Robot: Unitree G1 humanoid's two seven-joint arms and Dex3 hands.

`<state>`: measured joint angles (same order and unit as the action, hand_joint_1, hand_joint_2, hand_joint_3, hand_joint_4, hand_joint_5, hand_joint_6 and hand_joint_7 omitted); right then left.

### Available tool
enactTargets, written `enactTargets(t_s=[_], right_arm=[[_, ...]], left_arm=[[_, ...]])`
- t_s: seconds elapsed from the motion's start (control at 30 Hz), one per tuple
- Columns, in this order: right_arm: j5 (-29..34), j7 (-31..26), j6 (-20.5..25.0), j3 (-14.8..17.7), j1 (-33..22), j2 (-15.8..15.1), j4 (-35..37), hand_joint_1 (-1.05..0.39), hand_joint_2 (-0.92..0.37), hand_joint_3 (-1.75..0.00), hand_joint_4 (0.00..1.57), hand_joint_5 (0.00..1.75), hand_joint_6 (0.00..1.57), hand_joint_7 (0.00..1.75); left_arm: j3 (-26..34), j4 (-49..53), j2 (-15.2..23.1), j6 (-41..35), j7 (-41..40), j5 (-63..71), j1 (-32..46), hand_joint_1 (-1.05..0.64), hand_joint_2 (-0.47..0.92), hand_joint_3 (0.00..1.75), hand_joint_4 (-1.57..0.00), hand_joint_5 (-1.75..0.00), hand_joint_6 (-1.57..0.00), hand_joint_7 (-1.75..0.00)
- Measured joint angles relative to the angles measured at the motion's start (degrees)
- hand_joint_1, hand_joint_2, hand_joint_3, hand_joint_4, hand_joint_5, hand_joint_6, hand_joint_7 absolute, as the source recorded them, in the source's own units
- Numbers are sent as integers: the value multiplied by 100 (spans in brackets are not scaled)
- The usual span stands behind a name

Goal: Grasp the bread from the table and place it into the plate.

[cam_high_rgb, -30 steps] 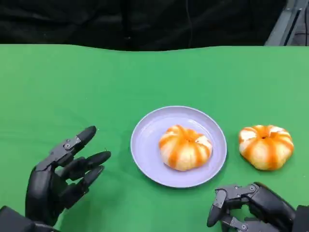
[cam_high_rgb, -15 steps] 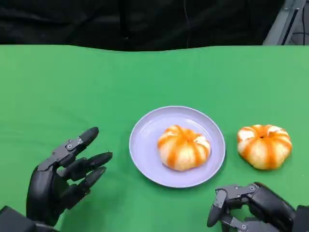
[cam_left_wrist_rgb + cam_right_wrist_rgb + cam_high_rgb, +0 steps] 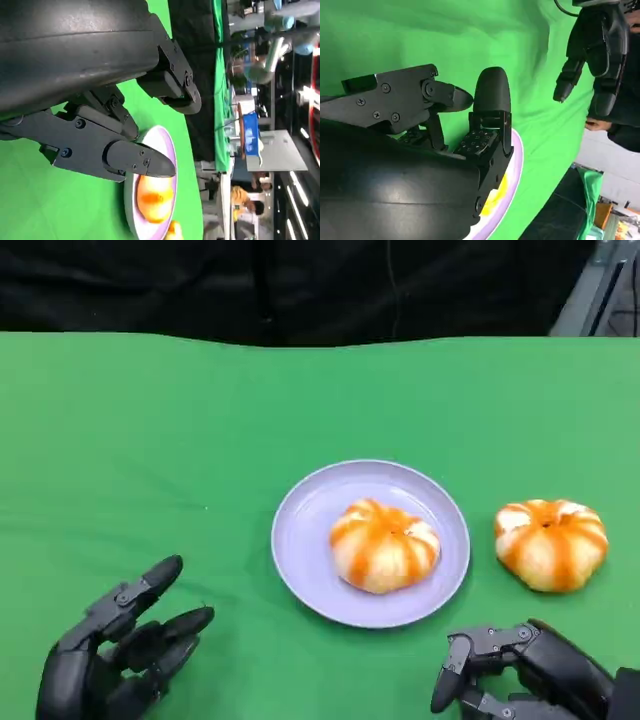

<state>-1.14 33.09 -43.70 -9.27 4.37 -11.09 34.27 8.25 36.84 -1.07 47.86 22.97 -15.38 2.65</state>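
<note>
One bread (image 3: 384,545) is laid in the plate (image 3: 305,530). The second bread (image 3: 551,543) must be grasped next. Nothing is held by the spread left robot hand (image 3: 115,655) or the half-curled right robot hand (image 3: 525,670).

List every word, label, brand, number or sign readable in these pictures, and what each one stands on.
No readable text in any view.
Bread on the plate, bread on the table, plate, green cloth: no markings.
Left hand, right hand: no legible labels.
Background clutter in the left wrist view: too blurred to read.
</note>
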Motion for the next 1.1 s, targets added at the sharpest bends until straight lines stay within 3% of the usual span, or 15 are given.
enactTargets(t_s=[0.3,1.1], right_arm=[[-15,2,-1,1,-21,-5,-8,-6,-92,-47,70,157,79,107],[-17,49,-1,3,-24,-11,-16,-6,-92,-47,70,158,79,108]], left_arm=[[-180,-251,-47,-19,-50,307,359,-39,92,7,-99,-1,-78,-2],[-249,-287,-76,-17,23,256,417,-40,92,9,-100,-1,-78,0]])
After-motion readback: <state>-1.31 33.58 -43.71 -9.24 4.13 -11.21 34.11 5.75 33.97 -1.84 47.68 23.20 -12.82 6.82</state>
